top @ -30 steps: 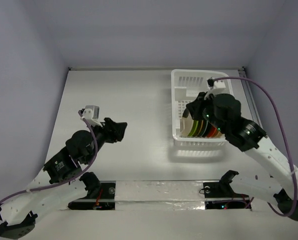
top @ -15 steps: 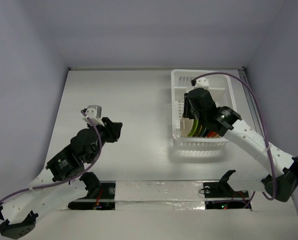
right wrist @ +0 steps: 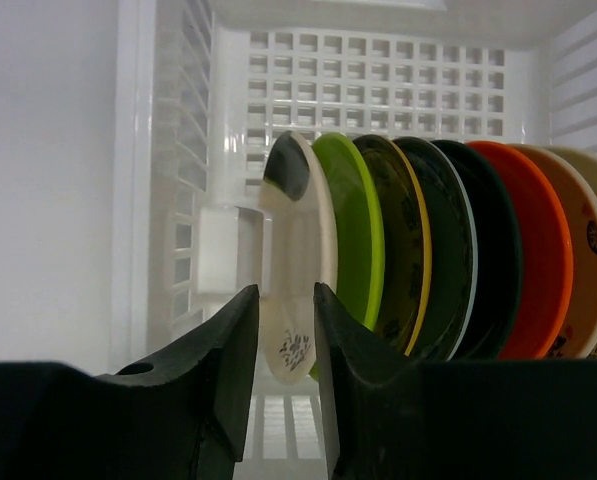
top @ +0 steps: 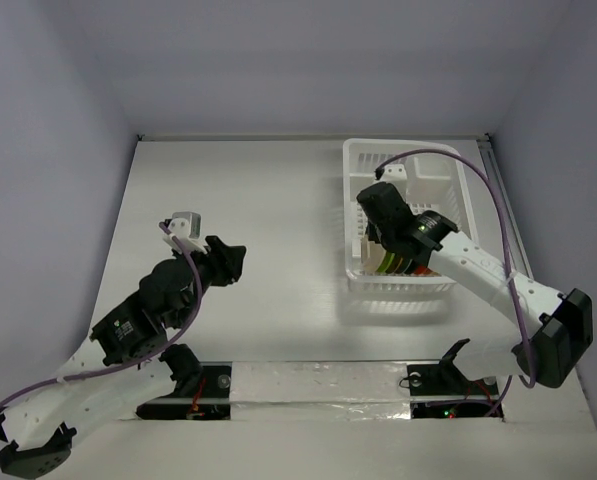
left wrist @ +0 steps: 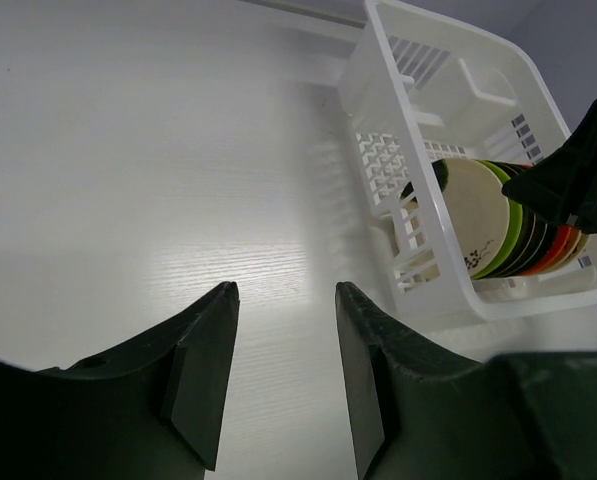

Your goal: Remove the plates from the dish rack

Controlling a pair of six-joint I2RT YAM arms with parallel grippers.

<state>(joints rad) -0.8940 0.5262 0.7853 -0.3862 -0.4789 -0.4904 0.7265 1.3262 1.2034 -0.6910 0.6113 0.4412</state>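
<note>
Right gripper (right wrist: pixel 285 300) is hanging over the white plastic lattice dish rack (right wrist: pixel 378 70), jaws parted with a narrow gap and lined up on the rim of the cream round plate with dark print (right wrist: pixel 293 230), which sits at the end of the row. It is gripping nothing yet, and I cannot tell whether either finger is touching. The plates are standing on edge, packed face to face at the rack's near end, so a top-down pinch across a rim looks like the only way in. The end plate is the obvious first pick because one of its faces is exposed. Left gripper (left wrist: pixel 283 300) is hovering over the white table (left wrist: pixel 128 150), well apart from the rack, with jaws wide and nothing between them. It is probably waiting out of the way or ready for a handover. The right wrist view is giving the plate order: cream, then the lime green plate (right wrist: pixel 353 230), the dark plate with a yellow rim (right wrist: pixel 406 240), another dark plate with a pale rim (right wrist: pixel 448 250), the orange-red plate (right wrist: pixel 533 270) and the beige patterned plate (right wrist: pixel 590 270). The top view is hiding most of that under the right arm, showing only coloured edges (top: pixel 403 262), but it is giving both arms' layout and the rack's spot at the table's far right (top: pixel 350 190). The left wrist view is showing the cream plate's face side-on (left wrist: pixel 468 215).
</note>
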